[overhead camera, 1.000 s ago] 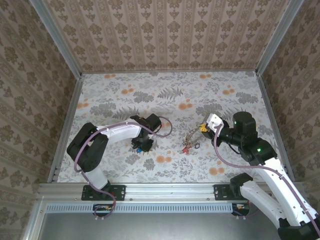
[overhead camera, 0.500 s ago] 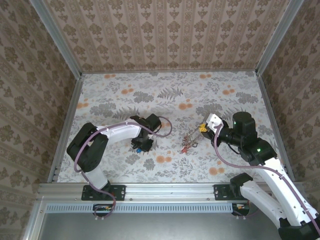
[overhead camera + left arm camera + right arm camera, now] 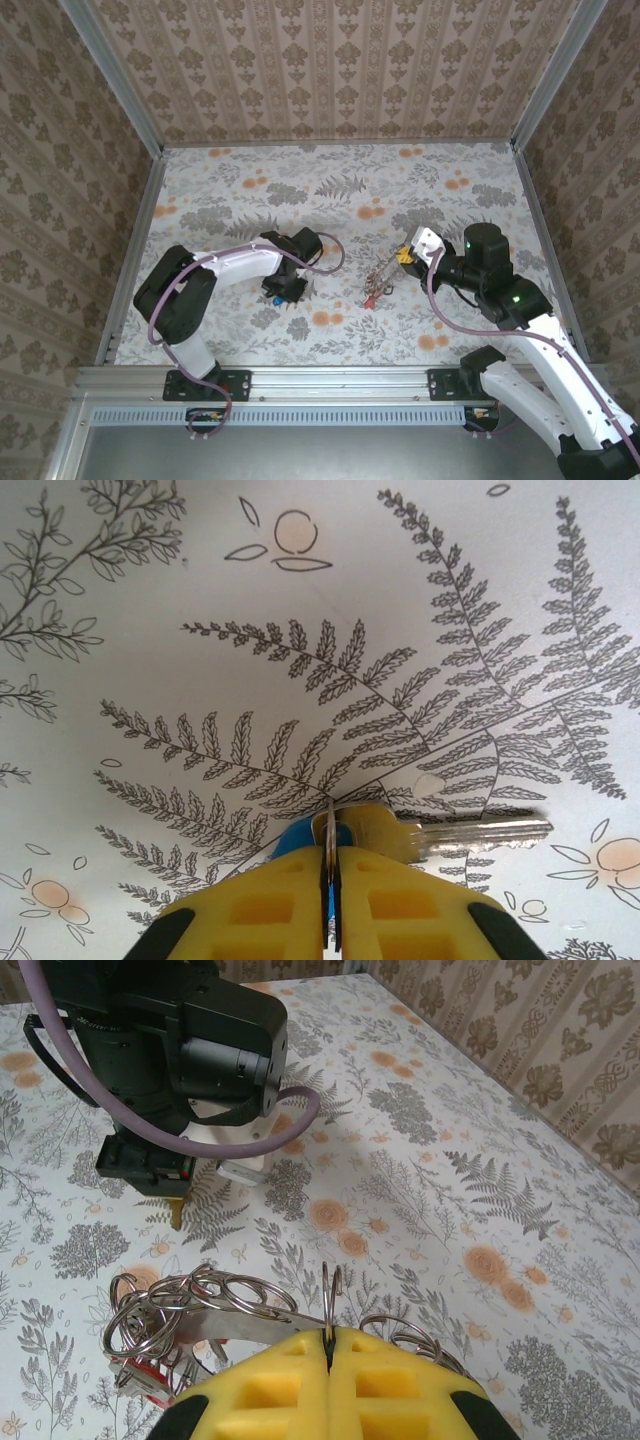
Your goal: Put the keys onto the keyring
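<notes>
**Fern-print desk: one key held at left, the rings held at right**

Papered walls are seen round a desk (image 3: 240, 200) covered in a print of ferns and orange flowers. At left of centre the left gripper (image 3: 283, 289) is lowered close to the desk. Its yellow fingers (image 3: 260, 910) are pressed together on the blue-headed key (image 3: 470, 832). The key is gripped by its head, and its silver blade is pointed out to the right, just above the print. Whether the blade is touching the desk cannot be told.

Well apart from it, right of centre, the right gripper (image 3: 328, 1345) is turned towards the left arm (image 3: 170, 1030). Its fingers are clamped on the keyring (image 3: 331, 1282), a thin wire ring held upright between the tips. A bunch of linked wire rings (image 3: 170, 1310) is spread out to the left of that ring, well above the desk, and a red tag (image 3: 150, 1380) is seen at the bunch's lower edge.
</notes>
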You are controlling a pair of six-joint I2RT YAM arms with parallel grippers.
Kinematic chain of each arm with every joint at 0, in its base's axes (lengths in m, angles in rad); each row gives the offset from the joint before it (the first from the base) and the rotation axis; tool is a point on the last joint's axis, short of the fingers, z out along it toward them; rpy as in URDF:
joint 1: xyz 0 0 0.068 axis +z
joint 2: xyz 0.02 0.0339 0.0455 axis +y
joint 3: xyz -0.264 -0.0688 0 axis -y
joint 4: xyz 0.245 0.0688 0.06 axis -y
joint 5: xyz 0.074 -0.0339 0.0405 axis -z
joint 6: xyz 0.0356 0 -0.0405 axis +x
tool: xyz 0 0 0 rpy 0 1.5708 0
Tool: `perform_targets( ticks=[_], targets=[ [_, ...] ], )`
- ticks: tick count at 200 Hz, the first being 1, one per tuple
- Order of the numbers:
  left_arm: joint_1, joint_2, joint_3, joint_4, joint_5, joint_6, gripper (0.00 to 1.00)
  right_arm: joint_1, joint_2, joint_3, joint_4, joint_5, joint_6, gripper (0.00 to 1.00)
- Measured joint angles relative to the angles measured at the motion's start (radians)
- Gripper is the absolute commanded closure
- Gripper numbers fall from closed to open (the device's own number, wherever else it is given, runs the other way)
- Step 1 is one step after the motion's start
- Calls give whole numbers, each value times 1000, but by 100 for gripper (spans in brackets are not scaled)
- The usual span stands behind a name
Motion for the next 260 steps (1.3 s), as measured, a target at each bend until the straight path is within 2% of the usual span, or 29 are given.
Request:
perform_targets(
  ticks=[15,59,99,134,155,216,260],
  targets=[
    [0,0,3,0,-3,6,100,2,1,0,1,0,0,100],
    [0,-6,14,6,-9,48,100,8,2,0,2,0,0,100],
    [2,-141,14,11,25,208,100,14,27,0,2,-6,0,100],
    [31,-402,-7,86,172,387,100,43,64,0,31,-21,0,100],
    [69,-486,-13,124,282,459,100,74,95,-5,72,-23,0,100],
    [86,-510,-13,161,547,615,100,158,170,-28,171,-53,-20,100],
    [82,-541,-29,237,647,698,100,183,187,-40,193,-122,-82,100]
  ],
)
